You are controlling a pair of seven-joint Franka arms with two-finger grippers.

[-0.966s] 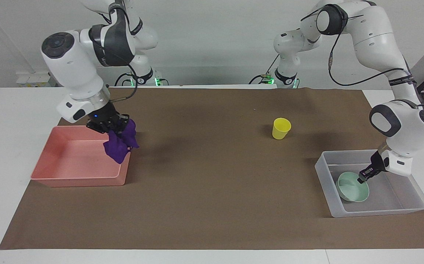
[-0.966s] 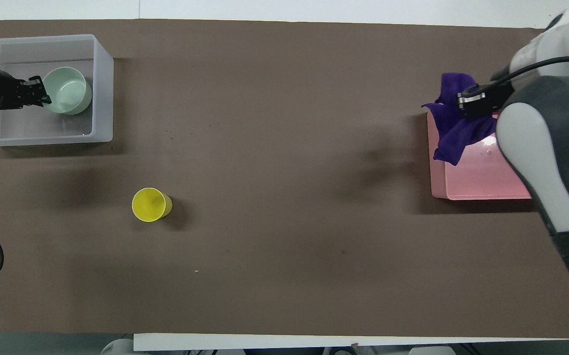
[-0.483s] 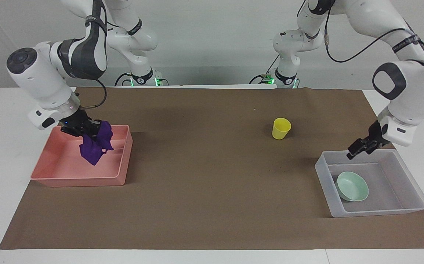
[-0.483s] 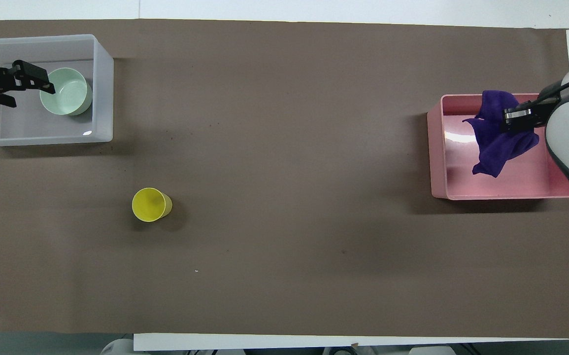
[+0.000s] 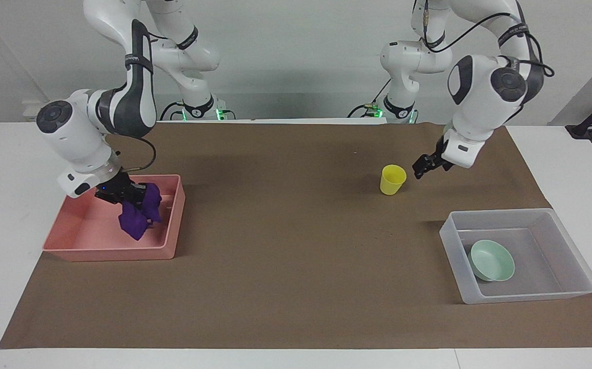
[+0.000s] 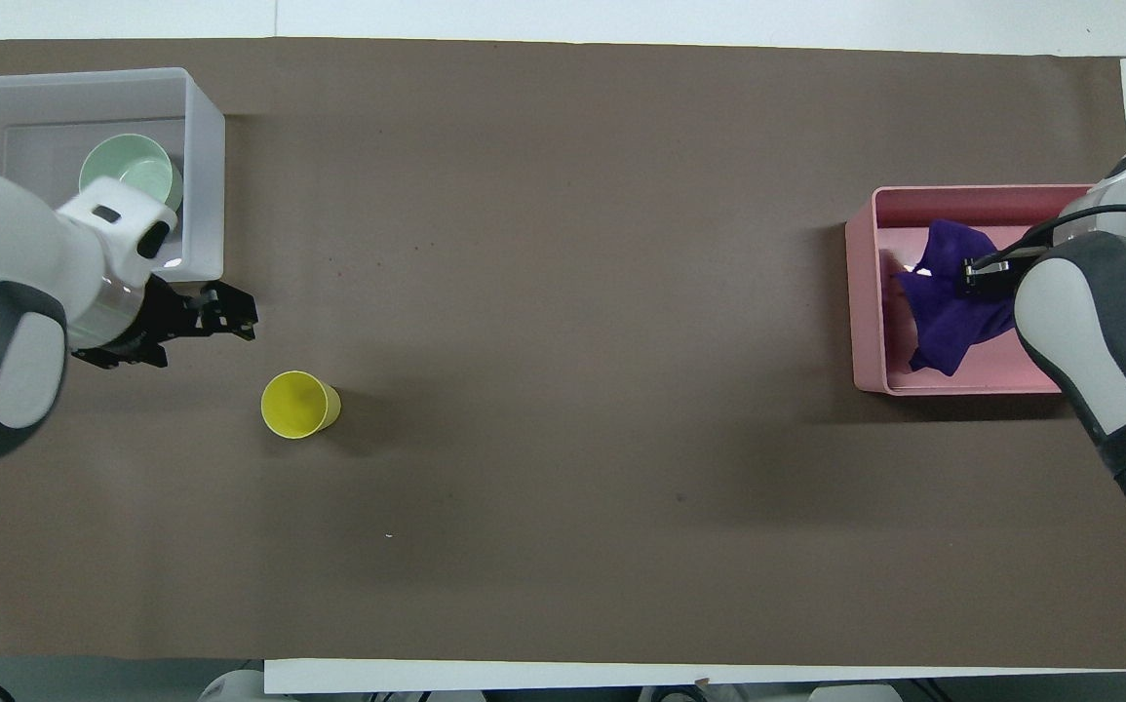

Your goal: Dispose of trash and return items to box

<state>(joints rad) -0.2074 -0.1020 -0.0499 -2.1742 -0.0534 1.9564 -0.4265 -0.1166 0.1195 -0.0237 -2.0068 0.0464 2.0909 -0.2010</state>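
Observation:
My right gripper (image 5: 127,196) is opening on the purple cloth (image 5: 139,216), which hangs low inside the pink tray (image 5: 111,253). In the overhead view the cloth (image 6: 943,312) covers part of the pink tray (image 6: 865,292) below the right gripper (image 6: 974,278). My left gripper (image 5: 421,169) is open and empty over the mat, close beside the yellow cup (image 5: 392,179) without touching it. It also shows in the overhead view (image 6: 236,317), beside the cup (image 6: 297,405). The mint-green bowl (image 5: 491,260) lies in the clear box (image 5: 452,246). The overhead view shows the bowl (image 6: 129,168) and the box (image 6: 204,175) too.
A brown mat (image 5: 285,256) covers the table. The pink tray stands at the right arm's end and the clear box at the left arm's end. The yellow cup stands upright, nearer to the robots than the clear box.
My left gripper let go of the bowl in the clear box, rose and moved to beside the yellow cup. My right gripper carried the cloth over the pink tray and lowered it.

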